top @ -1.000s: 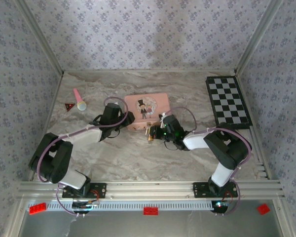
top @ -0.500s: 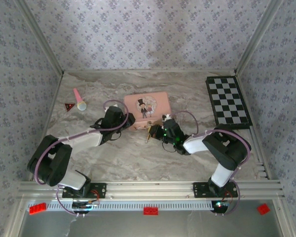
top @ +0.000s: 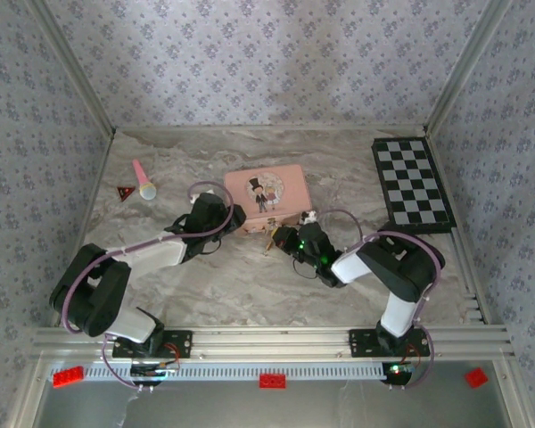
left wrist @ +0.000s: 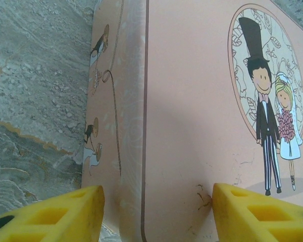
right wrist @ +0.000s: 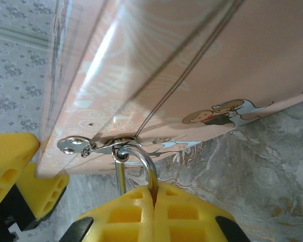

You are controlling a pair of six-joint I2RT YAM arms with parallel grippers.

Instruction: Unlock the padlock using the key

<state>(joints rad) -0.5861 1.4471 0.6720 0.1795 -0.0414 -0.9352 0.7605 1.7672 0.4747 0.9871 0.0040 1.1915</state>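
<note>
The pink tin lies mid-table, its lid showing a bride and groom. My left gripper straddles its front-left corner: one yellow finger against the side wall, the other on the lid. The padlock hangs from the tin's front hasp. Its grey shackle runs down between the closed fingers of my right gripper, which hide the brass body in the wrist view. I cannot make out the key.
A checkerboard lies at the back right. A pink-handled toy and a small red triangle lie at the back left. Patterned walls close in three sides. The right gripper's fingers sit close beside the hasp.
My right wrist has swung round a little at the tin's front, still shut at the padlock. The left gripper has edged right along the tin's corner, and the tin has turned slightly.
</note>
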